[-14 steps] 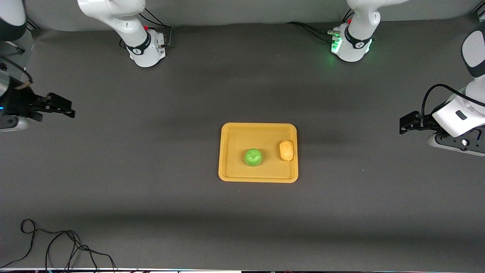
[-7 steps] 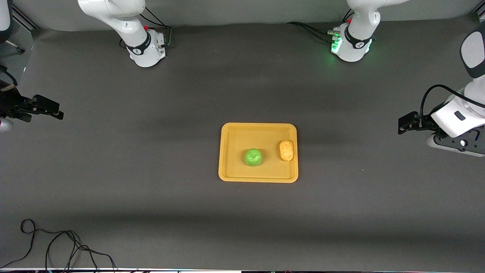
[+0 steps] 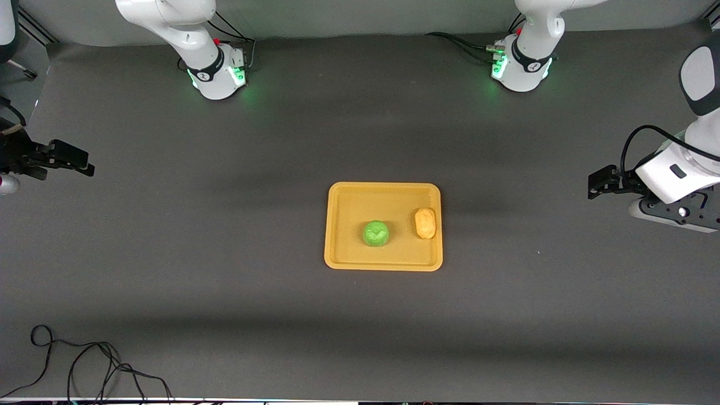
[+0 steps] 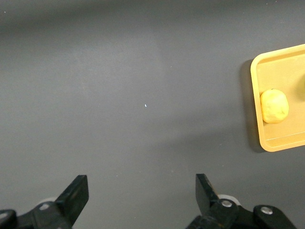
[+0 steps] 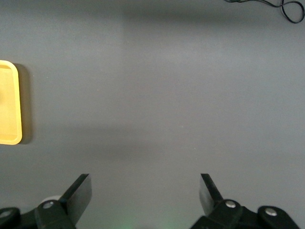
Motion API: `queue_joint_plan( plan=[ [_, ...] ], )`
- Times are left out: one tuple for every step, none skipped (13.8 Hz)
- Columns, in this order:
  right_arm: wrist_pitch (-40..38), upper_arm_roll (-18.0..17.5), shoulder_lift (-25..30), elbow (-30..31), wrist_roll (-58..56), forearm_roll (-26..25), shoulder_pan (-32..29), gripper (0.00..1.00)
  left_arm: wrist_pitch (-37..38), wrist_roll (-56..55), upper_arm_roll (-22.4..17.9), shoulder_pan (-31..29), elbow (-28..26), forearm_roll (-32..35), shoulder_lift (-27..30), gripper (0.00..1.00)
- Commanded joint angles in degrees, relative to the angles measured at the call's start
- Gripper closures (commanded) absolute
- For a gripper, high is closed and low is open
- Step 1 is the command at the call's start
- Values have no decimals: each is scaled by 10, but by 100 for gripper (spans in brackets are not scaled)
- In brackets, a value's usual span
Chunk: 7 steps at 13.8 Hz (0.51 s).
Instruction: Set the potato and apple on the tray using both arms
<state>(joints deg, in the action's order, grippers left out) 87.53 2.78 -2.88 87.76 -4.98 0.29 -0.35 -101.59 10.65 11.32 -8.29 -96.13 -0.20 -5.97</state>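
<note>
Front view, nearest first: loose black cable (image 3: 84, 365) lies coiled on the dark grey matte surface (image 3: 225, 309) at the corner closest to the camera, toward the right arm's end. Mid-surface sits the flat rectangular orange-yellow plastic tray (image 3: 343, 225) with rounded corners and a low rim. Small round bright green apple (image 3: 376, 233) rests on the tray floor, about central and toward the tray's camera-side half. Small oval yellow-orange potato (image 3: 425, 223) also lies on the tray, slightly farther from the camera than the apple, just beside the rim on the left arm's end; a gap separates the two, no contact. Left wrist view shows the same potato (image 4: 274, 106) inside the tray (image 4: 279, 143) close to its rim, with a sliver of green at the frame edge. Right wrist view catches only one rounded end of the tray (image 5: 9, 102) and a bit of the cable (image 5: 286, 7). Left black two-finger pincer (image 3: 601, 184) hangs over bare surface at the left arm's end, well apart from the tray, fingers (image 4: 76, 193) spread wide, nothing between them. Right black pincer (image 3: 70, 158) sits over bare surface at the right arm's end, equally well clear, fingers (image 5: 80, 193) spread wide and empty. Farthest back, both white arm bases (image 3: 216, 76) glow green.
</note>
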Motion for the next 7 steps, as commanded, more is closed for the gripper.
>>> queue_joint_plan(
  plan=[
    [1,2,7,7,-2,2,2,0,13,0,-2,5,13,-1,-4,0],
    [-3,2,6,2,4,2,1,0,13,0,-2,4,14,-2,-4,0],
    [-3,2,6,1,6,2,0,0,14,0,-2,4,13,-1,-4,0],
    [-3,2,5,0,5,3,0,0,13,0,-2,4,14,-1,-3,0],
    [-3,1,1,-5,5,2,4,0,13,-2,-2,4,14,0,-3,0],
    [-3,1,-1,-7,5,2,4,0,12,-11,-2,3,15,0,-1,0],
    [-3,1,-1,-7,4,2,3,0,13,-23,-2,1,15,1,2,0]
  ],
)
